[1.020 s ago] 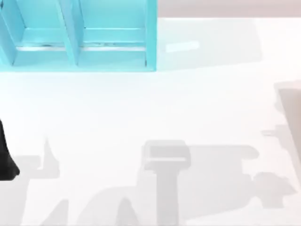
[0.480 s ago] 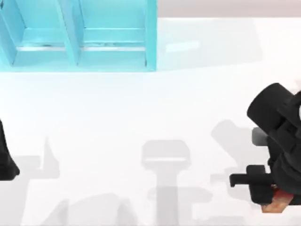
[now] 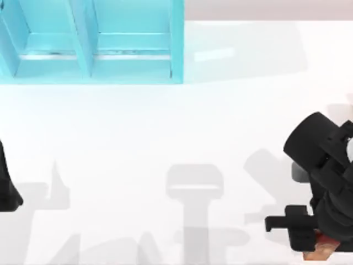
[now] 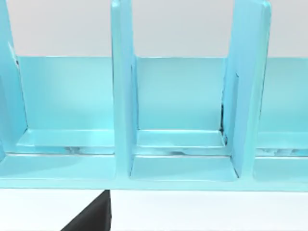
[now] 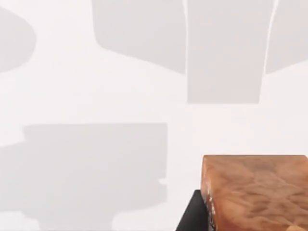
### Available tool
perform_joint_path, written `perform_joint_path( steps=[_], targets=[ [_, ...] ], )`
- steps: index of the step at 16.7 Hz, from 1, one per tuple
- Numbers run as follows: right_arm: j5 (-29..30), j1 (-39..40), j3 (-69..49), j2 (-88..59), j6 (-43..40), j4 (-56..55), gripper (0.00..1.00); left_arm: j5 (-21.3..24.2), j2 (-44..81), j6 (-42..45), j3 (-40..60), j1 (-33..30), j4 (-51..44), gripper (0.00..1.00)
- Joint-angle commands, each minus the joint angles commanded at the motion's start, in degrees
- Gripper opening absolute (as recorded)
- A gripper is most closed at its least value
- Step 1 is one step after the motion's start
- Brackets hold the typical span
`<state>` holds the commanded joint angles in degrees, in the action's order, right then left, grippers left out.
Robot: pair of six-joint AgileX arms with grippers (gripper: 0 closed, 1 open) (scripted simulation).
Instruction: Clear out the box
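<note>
Box-clearing job: right gripper (image 3: 322,248) sits at the table's right edge, near the front corner, w/ an orange-brown block (image 5: 257,192) right at its tip. Looks like the block is held, but I can't see the fingers, so can't tell how wide the claw is or if it truly pinches it. In the top view just a bit of the block peeks out under the black arm.

Block looks hard and flat-sided, w/ a wood-like or leathery pattern. Prob. stiff, not squishy, not breakable. Prob. light too, just a guess. Best place to grab: across two flat sides, near the middle, so it won't tip.

Farther out, the white table (image 3: 165,132) is bare. Blue box (image 3: 94,49) stands at the back left, well apart from the block. Its slots (image 4: 180,120) look empty in the left wrist view.

Left arm (image 3: 6,187) is parked at the left edge.

No words, labels or brand marks to read anywhere.
</note>
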<state>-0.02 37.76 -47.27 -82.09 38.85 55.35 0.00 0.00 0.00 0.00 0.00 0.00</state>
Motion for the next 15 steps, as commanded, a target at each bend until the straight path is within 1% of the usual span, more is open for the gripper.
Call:
perform_joint_path(
  steps=[8,13,15],
  targets=[
    [0.1,0.4,6.3,-4.5,0.2,-11.1,0.0,0.0,0.0,0.0,0.0,0.0,0.0,1.0],
    [0.1,0.4,6.8,-4.9,0.2,-12.0,0.0,0.0,0.0,0.0,0.0,0.0,0.0,1.0],
    [0.1,0.4,6.8,-4.9,0.2,-12.0,0.15,0.0,0.0,0.0,0.0,0.0,0.0,1.0]
  ],
)
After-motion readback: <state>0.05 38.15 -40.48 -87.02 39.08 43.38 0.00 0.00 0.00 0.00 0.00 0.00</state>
